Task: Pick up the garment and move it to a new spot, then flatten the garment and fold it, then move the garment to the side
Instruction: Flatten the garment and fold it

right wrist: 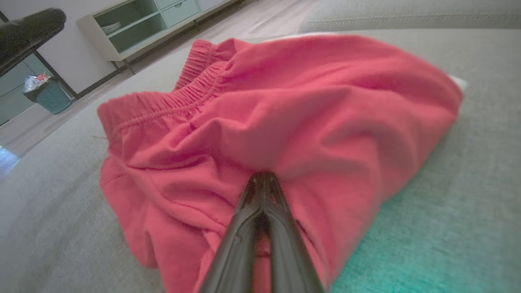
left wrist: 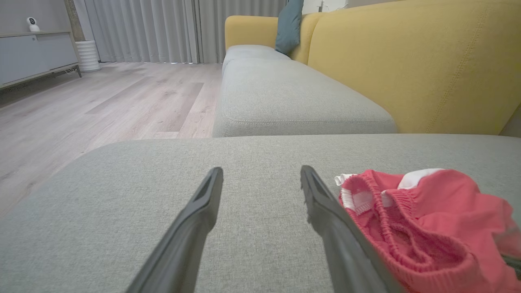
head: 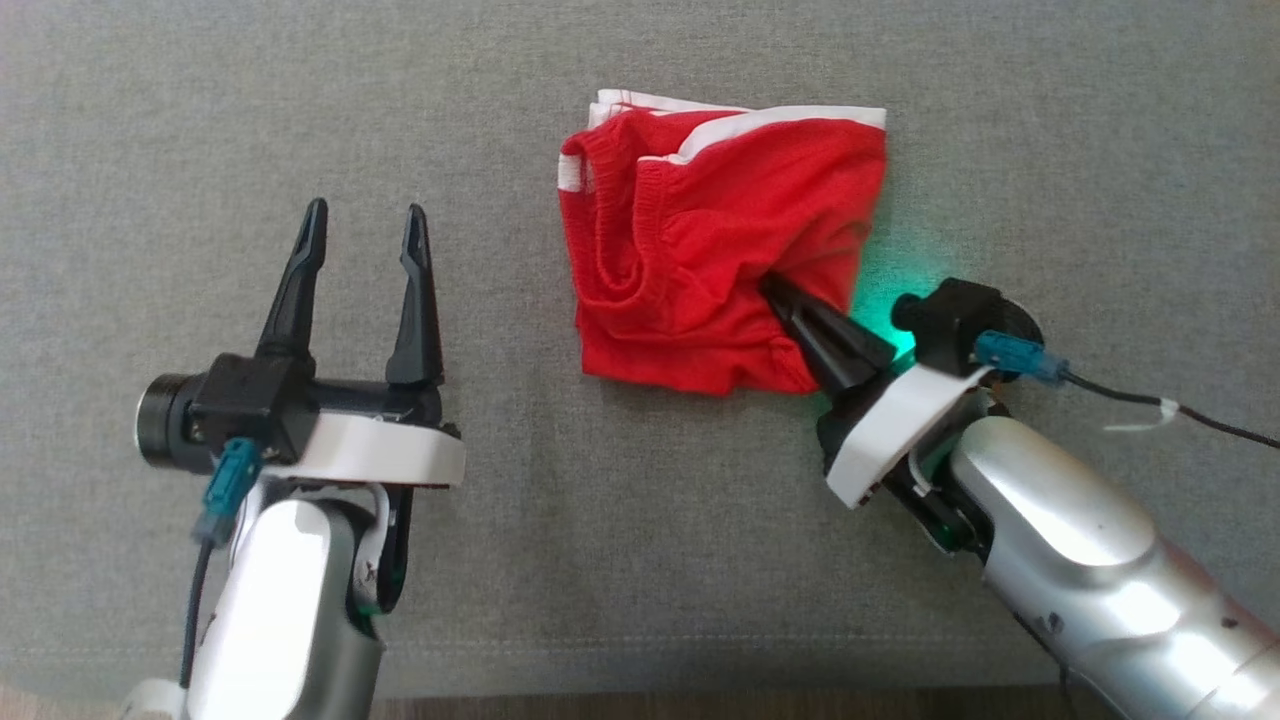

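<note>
On grey cushion (head: 640, 520), right fingers (head: 800, 315) slant in, pinching red garment (head: 700, 250); left fingers (head: 415, 300) spread wide, empty.

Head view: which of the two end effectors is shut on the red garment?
The right end effector, its tips pinched together in the red garment; the left end effector stands open over the grey cushion, apart from it.

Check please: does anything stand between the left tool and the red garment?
Nothing visible does. Only bare grey cushion lies between the open left tool and the red garment. The right tool is shut on the garment's other side.
</note>
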Robot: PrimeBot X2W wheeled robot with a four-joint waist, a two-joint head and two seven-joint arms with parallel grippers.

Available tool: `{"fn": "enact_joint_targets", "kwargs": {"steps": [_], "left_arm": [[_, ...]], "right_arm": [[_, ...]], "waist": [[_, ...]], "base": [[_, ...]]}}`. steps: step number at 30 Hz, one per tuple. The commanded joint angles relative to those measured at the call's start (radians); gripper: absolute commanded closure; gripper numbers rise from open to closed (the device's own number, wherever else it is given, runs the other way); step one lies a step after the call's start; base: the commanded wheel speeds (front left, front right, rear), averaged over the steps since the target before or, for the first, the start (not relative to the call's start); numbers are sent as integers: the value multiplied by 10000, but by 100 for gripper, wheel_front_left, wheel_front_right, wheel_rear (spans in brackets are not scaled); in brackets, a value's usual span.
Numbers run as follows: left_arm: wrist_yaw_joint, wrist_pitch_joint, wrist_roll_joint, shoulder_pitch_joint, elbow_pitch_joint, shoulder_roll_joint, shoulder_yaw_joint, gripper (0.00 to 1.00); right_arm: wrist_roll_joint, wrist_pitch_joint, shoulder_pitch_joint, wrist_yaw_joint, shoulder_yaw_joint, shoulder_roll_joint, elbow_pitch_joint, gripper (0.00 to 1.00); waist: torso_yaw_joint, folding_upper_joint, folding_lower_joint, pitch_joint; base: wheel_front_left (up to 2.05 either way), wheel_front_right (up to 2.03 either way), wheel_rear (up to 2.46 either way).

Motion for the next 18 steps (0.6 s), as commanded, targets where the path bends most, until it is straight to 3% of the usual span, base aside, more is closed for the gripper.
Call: {"fn": "enact_joint_targets", "kwargs": {"steps": [1,10,18], "left_arm": [[-31,-51,84,-240,-333,90,280,0],[-78,-51,64,-172,-347,61,330,0],[-91,-51,32,-55,-343,33,393,0]], "right_arm": [[184,93,11,-7,254,-49,-154,100],[1704,593,265,-7,1570,-549,-227,100],[2672,1005,858,-7,1946,-870,-524,100]], "waist": [[-17,0,0,2],[-88,0,0,-50],[-182,0,0,-124]], "base": [[0,0,0],[0,0,0],[0,0,0]]}}
